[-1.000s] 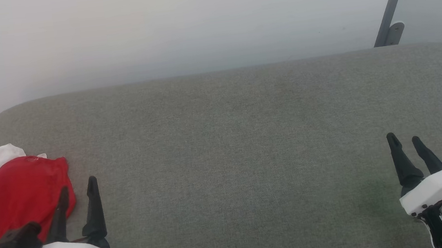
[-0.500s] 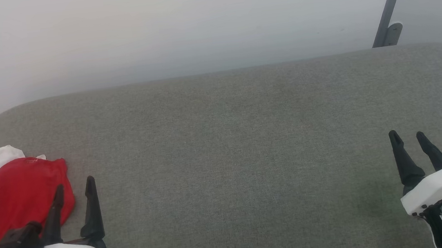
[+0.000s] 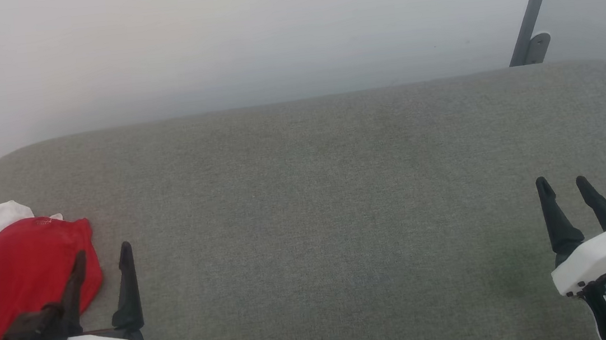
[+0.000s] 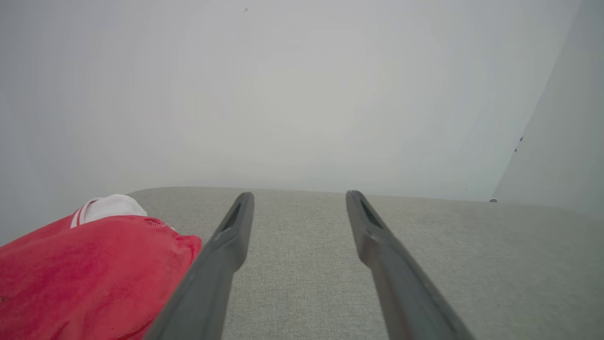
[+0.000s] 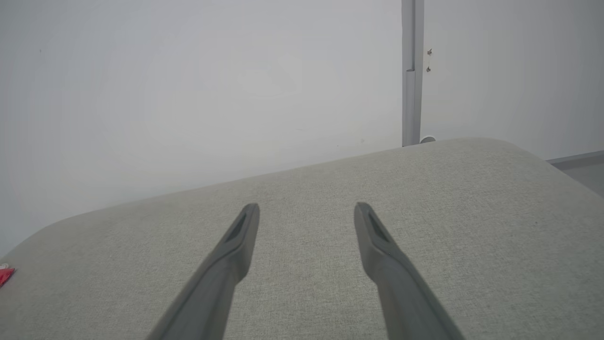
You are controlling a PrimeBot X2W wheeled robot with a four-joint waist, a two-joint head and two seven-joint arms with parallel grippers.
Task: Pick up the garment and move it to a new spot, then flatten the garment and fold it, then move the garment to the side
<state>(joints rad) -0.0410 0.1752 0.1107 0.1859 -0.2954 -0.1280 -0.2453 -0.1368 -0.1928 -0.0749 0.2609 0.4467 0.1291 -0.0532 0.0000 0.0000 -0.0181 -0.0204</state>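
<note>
little has moved: left tool [image 3: 103,250], spread, hangs just beside the garment [image 3: 15,273]; right tool [image 3: 561,180], spread, well apart.

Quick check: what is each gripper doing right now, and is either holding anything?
Left gripper: open, empty; the garment lies just to its left.
Right gripper: open, empty.

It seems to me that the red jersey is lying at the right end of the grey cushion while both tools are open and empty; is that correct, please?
Not quite: the red jersey lies at the left end of the grey cushion, next to the left tool, as the head view shows. That tool and the right tool are indeed open and empty.
</note>
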